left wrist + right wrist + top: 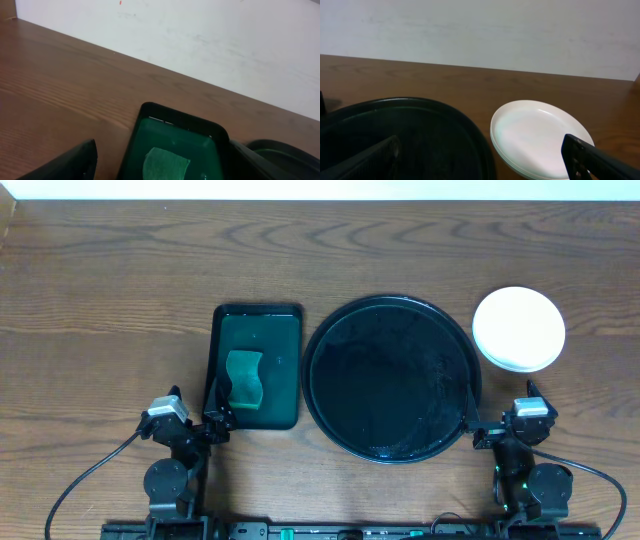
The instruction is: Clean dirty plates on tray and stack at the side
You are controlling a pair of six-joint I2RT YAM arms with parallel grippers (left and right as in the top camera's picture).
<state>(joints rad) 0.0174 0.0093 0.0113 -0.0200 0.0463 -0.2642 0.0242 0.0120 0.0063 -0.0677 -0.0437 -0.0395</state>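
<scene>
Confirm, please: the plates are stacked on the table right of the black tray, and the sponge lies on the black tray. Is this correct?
Not quite. The overhead view shows the sponge lying in the small green tray, not on the black tray. The plates are indeed stacked on the table right of the black tray.

The overhead camera looks straight down on the table [100,270] from well above. Each wrist camera sits behind its own jaws, raised above the tabletop, facing forward to the wall [200,40]. Left: the green tray [150,112] lies just ahead, between the jaws. Right: the tray [445,107] is ahead of the left jaw, the plates [540,135] toward the right jaw. Both wrist views catch the tray's rim; the overhead holds everything.
</scene>
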